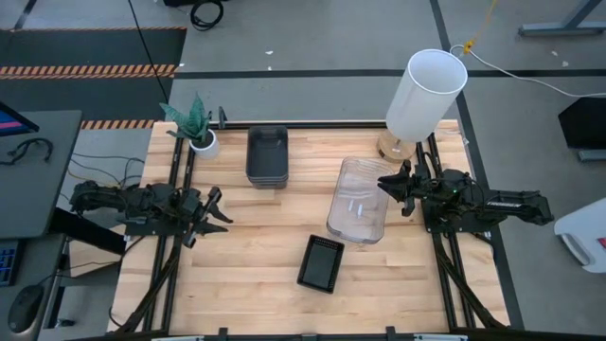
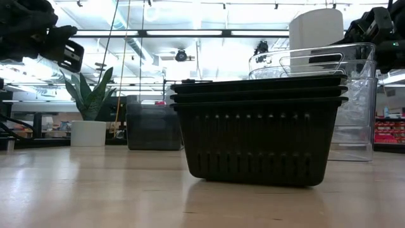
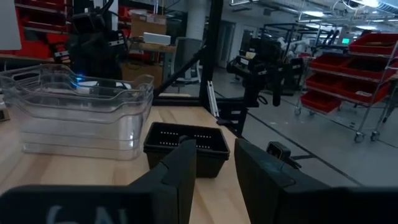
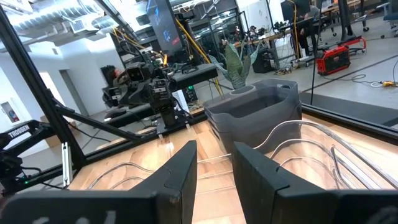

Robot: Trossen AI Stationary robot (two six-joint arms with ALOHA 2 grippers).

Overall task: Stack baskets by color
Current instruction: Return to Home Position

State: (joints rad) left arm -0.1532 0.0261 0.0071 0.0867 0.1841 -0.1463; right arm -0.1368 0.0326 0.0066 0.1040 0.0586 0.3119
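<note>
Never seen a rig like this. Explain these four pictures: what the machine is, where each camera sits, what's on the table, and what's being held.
This is a robot: two dark arms at a wooden table, each ending in a two-finger gripper. One picture looks straight down, one looks level across the tabletop, and two come from cameras on the arms' wrists. Three stacks stand on the table: dark grey baskets beside a potted plant, clear baskets in the middle, black perforated baskets alone nearer the low camera. A tall white cylinder stands at one corner. The left gripper hangs over the table's left side, the right gripper by the clear stack. Both are open and hold nothing.
</note>
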